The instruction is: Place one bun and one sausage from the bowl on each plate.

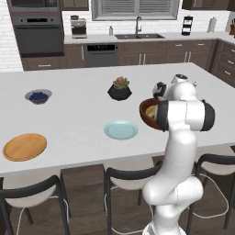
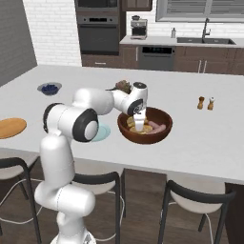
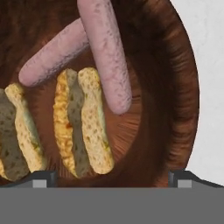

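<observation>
The end effector (image 2: 138,125) hangs low inside the bowl (image 2: 163,132), its fingers spread wide and holding nothing; in the hand view the two dark tips stand far apart at the bottom, with the bowl's contents between and beyond them. The dark reddish-brown bowl sits on the white table (image 1: 73,114) near its front edge, to the right of the light-blue plate (image 1: 120,130). Inside it lie two pale pink sausages (image 3: 105,52), one crossing over the other, and two split buns (image 3: 81,120) standing on edge beside each other, the second bun (image 3: 19,135) partly cut off at the left of the hand view. The wide spread and the camera looking straight down suggest the arm is lining up for a pick, most likely on the nearer bun, which sits closest to the middle between the tips. Both plates are bare: the blue one just beside the bowl, the orange wooden plate (image 1: 25,147) well apart at the table's left end, so no item is delivered yet. A grey bowl of blueberries (image 1: 38,96) and a potted plant (image 1: 120,89) stand farther back. No brands, labels or readable writing show anywhere.
</observation>
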Available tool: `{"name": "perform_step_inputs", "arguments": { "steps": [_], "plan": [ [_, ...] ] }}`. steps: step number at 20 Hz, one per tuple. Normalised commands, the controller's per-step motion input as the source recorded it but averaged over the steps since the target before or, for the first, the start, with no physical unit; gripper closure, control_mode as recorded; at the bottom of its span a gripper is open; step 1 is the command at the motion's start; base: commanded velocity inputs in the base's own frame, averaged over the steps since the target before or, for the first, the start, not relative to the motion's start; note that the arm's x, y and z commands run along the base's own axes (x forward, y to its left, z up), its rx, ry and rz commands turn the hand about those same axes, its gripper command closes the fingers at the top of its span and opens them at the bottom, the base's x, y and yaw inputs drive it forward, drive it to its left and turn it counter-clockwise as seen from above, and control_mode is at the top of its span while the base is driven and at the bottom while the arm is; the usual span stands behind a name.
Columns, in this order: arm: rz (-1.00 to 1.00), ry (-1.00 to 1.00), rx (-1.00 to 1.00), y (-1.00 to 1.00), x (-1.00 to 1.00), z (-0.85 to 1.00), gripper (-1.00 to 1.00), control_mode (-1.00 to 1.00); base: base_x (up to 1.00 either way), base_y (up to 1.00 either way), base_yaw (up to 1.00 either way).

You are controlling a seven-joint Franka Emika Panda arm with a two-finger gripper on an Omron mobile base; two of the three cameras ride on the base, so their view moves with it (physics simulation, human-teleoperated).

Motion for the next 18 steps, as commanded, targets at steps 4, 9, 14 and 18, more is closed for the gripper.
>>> {"name": "perform_step_inputs", "arguments": {
  "steps": [4,9,14,18],
  "plan": [
    [0.00,0.04,0.00,0.00,0.06,-0.04,-1.00,-1.00,0.00,0.00,0.00],
    [0.00,0.00,0.00,0.03,0.01,-0.08,-1.00,-1.00,0.00,0.00,0.00],
    [0.00,0.00,0.00,0.33,0.08,-0.11,-1.00,-1.00,0.00,0.00,0.00],
    [0.00,0.00,0.00,0.12,0.38,-0.07,-1.00,-1.00,0.00,0.00,0.00]
  ]
}}
